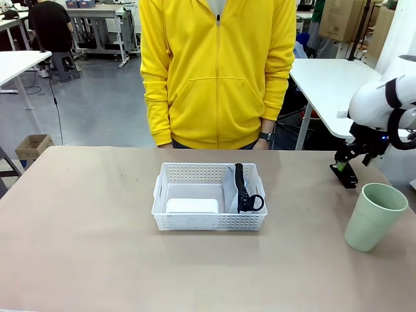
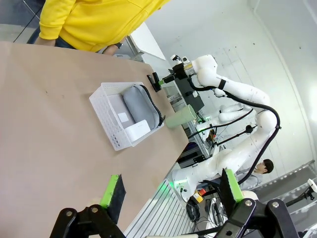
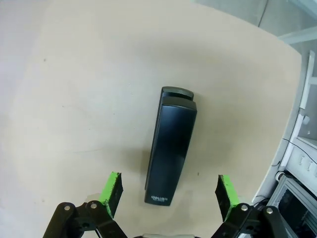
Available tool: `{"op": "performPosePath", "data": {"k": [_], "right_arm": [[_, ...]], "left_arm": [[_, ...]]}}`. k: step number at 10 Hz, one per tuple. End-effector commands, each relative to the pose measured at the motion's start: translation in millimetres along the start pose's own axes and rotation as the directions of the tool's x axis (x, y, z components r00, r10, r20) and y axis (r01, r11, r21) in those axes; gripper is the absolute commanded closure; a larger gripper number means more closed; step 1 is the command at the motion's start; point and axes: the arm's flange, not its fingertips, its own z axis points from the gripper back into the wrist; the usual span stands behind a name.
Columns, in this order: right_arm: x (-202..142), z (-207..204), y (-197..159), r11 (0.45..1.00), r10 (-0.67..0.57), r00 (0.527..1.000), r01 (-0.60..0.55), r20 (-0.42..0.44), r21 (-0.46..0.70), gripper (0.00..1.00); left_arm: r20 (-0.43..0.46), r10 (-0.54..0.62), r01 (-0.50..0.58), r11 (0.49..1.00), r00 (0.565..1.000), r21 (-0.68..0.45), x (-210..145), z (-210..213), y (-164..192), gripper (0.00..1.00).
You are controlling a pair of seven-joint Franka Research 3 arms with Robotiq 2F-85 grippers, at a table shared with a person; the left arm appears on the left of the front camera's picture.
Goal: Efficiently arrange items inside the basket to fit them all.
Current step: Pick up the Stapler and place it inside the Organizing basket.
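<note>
Tan tabletop (image 1: pixel 78 247), shallow white lattice plastic basket (image 1: pixel 209 222) centred.
Grey fabric pouch (image 2: pixel 138 101) and small white box (image 1: pixel 192 206) lie inside; pale green cup (image 1: pixel 374 216) and black stapler (image 3: pixel 171 146) sit outside right, stapler under the spread right gripper (image 3: pixel 169 186); left gripper (image 2: pixel 171 186) spread, empty.

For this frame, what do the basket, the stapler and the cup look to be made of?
Basket: white moulded plastic, judging by its lattice walls and rolled rim.
Stapler: black casing with a soft satin sheen, probably plastic; metal cannot be ruled out.
Cup: pale green, matte, thin-walled, likely plastic; the look leaves it open.
</note>
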Motion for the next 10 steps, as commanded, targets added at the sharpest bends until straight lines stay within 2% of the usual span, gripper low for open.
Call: {"op": "performPosePath", "data": {"k": [1, 10], "right_arm": [[9, -10, -1, 1.0, 0.007, 1.0, -0.008, -0.015, -0.013, 0.0], [16, -42, 0, 1.0, -0.01, 0.999, 0.009, -0.053, -0.02, 0.0]], "left_arm": [[0.017, 0.001, 0.0, 1.0, 1.0, -0.018, 1, -1, -5, 0.0], [0.017, 0.001, 0.0, 1.0, 1.0, -0.018, 1, -1, -5, 0.0]]}}
